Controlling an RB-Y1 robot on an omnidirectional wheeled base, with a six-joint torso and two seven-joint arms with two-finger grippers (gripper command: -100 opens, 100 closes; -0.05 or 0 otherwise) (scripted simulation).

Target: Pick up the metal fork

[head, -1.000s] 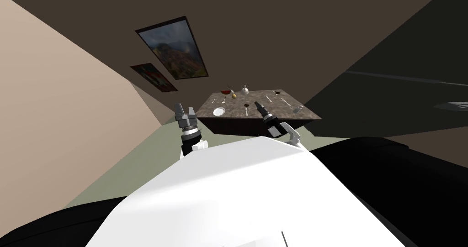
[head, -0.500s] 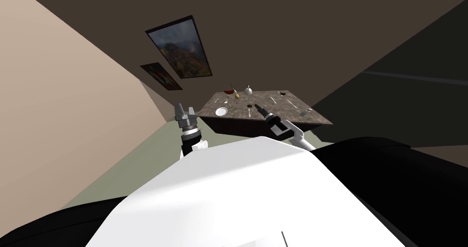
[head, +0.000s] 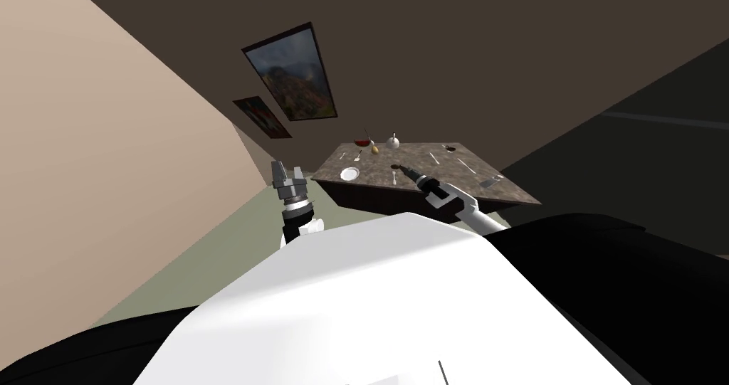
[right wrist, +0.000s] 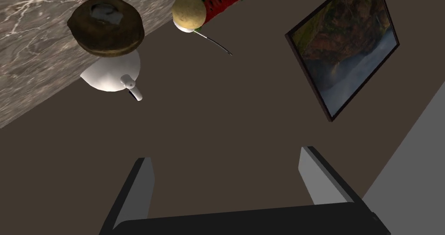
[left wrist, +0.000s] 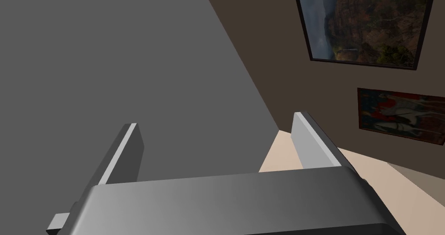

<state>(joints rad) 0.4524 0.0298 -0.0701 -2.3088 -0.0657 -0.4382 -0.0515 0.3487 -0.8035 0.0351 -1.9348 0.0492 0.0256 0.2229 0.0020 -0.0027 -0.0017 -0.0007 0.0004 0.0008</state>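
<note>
A brown marbled table (head: 427, 188) stands ahead of me. Several thin pale utensils lie on it, one (head: 434, 158) mid-table, one (head: 466, 165) further right and one (head: 394, 178) near the front edge; I cannot tell which is the fork. My right gripper (head: 404, 169) reaches over the table's front part, beside a brown doughnut (head: 396, 166). In the right wrist view the gripper (right wrist: 226, 176) is open and empty, with the doughnut (right wrist: 106, 26) and a white teapot (right wrist: 112, 76) ahead of it. My left gripper (head: 287, 173) is raised left of the table, open (left wrist: 217, 145) and empty.
A white plate (head: 349, 173) sits at the table's near left corner. A watermelon slice (head: 363, 143), a yellow fruit (head: 372, 146) and the teapot (head: 393, 142) stand along the far edge. A small bowl (head: 450, 148) and a glass (head: 491, 181) are on the right side.
My right arm has stretched forward, carrying its gripper further over the table. The whole head picture has drifted right, so I have turned or moved. The left arm kept still.
</note>
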